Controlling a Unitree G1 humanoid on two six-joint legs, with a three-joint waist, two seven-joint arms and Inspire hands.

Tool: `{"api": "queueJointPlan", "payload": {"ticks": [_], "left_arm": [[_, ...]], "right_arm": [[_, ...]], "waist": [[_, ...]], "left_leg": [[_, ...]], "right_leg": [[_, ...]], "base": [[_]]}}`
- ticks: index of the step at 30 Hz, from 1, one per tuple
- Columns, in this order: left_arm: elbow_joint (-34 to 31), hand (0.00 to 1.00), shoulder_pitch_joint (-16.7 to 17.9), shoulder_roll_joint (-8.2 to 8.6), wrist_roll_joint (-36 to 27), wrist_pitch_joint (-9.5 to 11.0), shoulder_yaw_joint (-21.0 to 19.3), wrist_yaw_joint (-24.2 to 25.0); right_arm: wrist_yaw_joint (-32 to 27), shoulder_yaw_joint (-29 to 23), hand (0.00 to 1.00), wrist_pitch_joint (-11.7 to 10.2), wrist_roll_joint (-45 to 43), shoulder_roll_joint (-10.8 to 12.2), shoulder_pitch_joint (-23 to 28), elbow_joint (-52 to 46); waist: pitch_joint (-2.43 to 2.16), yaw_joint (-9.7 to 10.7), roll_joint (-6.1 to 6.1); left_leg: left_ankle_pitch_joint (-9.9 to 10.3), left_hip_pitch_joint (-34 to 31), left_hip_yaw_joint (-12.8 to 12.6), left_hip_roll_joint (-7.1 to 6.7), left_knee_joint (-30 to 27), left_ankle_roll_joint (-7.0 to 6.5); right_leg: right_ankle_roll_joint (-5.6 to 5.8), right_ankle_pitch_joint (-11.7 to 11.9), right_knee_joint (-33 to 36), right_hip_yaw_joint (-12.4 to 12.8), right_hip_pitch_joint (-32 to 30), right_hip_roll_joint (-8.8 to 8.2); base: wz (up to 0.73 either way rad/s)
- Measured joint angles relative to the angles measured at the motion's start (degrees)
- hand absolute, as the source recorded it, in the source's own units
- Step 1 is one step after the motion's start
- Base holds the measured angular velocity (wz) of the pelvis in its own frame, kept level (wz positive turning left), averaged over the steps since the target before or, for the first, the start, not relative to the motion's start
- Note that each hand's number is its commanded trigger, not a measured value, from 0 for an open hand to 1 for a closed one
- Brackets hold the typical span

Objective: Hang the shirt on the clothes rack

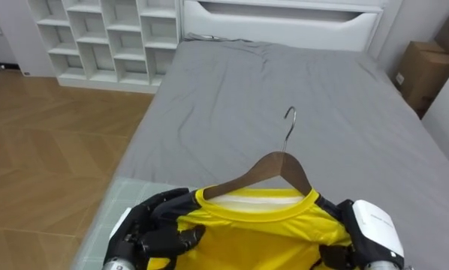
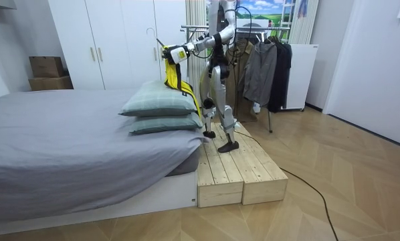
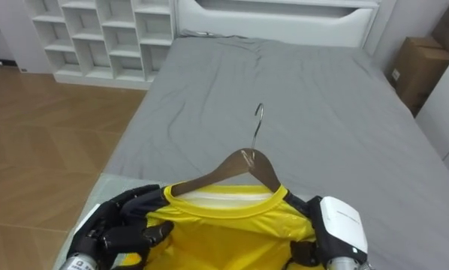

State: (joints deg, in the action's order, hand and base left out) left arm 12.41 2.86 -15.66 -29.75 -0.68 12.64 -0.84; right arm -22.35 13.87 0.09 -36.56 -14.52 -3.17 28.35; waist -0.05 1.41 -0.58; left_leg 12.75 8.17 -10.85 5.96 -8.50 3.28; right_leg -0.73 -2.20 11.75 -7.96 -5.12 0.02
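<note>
1. Left eye view: the yellow shirt (image 1: 262,229) is up in front of the robot, already on the wooden hanger (image 1: 263,169), collar wrapped round the hanger's neck. The metal hook (image 1: 289,120) stands free above the collar, pointing at the bed. The left hand (image 1: 151,234) has its dark fingers curled loosely around the shirt's left shoulder. The right hand (image 1: 369,238) shows its white back at the other shoulder, with fingers hooked into the cloth there too. Beyond them lies the grey bed (image 1: 299,90), rumpled a little near the white headboard (image 1: 284,19). A white shelf unit (image 1: 104,37) stands off to the left, over the wooden floor (image 1: 44,150).

2. Right eye view: same picture from a touch aside. The right hand is clamped on one of the shirt's shoulders, the left is part open around the other, and the hanger's arms slope down under the collar. A cardboard box (image 3: 416,71) sits at the right edge beside the bed. A pale green pillow (image 3: 108,187) peeks in just below the left hand.

3. Room view: the robot stands upright on a low wooden platform (image 2: 243,171) at the end of the bed, facing it, arms stretched out to the room view's left. The shirt hangs from its hands over the two stacked pillows, its lower part trailing down beside them. Behind the robot is the clothes rack (image 2: 253,30) with dark garments (image 2: 268,67) on it, well apart from the shirt. White wardrobes (image 2: 113,40) line the far wall.
</note>
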Motion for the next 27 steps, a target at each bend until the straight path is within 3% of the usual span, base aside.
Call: {"api": "queueJointPlan", "payload": {"ticks": [1, 2, 3, 4, 27], "left_arm": [[0.0, 0.86, 0.0, -0.05, 0.05, 0.0, -0.01, 0.09], [0.01, 0.6, 0.01, -0.12, 0.06, 0.0, -0.01, 0.21], [0.02, 0.42, 0.14, -0.33, 0.16, -0.02, 0.05, 0.56], [0.01, 0.0, 0.47, -0.31, 0.16, -0.02, 0.01, 0.63], [0.02, 0.0, 1.07, -0.15, 0.3, 0.76, -0.53, 1.11]], "right_arm": [[0.0, -0.04, 1.0, 0.0, 0.0, 0.02, 0.0, -0.03], [-0.01, -0.08, 1.0, 0.0, 0.0, 0.07, 0.0, -0.06], [-0.21, -0.11, 1.0, 0.0, 0.0, 0.09, -0.02, -0.11], [-0.37, -0.1, 1.0, 0.0, -0.01, 0.08, -0.02, -0.32], [-0.26, -0.42, 1.0, -0.03, -0.02, 0.9, 0.0, -0.63]], "waist": [[-0.09, 0.09, 0.15], [-0.11, 0.12, 0.19], [-0.13, 0.16, 0.25], [-0.14, 0.28, 0.27], [-0.03, 1.34, 0.46]], "left_leg": [[0.0, 0.0, 0.0, 0.0, -0.01, 0.0], [0.0, 0.0, 0.0, 0.0, -0.01, 0.0], [0.0, 0.0, -0.01, 0.0, -0.03, 0.0], [0.0, 0.0, -0.02, 0.0, -0.08, 0.0], [0.03, 0.07, -0.09, 0.05, 0.42, 0.0]], "right_leg": [[0.0, -0.02, 0.02, -0.01, 0.0, 0.0], [0.0, -0.02, 0.03, 0.0, 0.0, 0.0], [0.0, -0.02, 0.05, 0.0, 0.0, 0.0], [-0.01, -0.02, 0.08, 0.0, 0.01, -0.01], [0.05, -0.06, 0.02, -0.07, -0.05, 0.06]], "base": [[0.0], [0.0], [0.0], [0.0], [0.0]]}}
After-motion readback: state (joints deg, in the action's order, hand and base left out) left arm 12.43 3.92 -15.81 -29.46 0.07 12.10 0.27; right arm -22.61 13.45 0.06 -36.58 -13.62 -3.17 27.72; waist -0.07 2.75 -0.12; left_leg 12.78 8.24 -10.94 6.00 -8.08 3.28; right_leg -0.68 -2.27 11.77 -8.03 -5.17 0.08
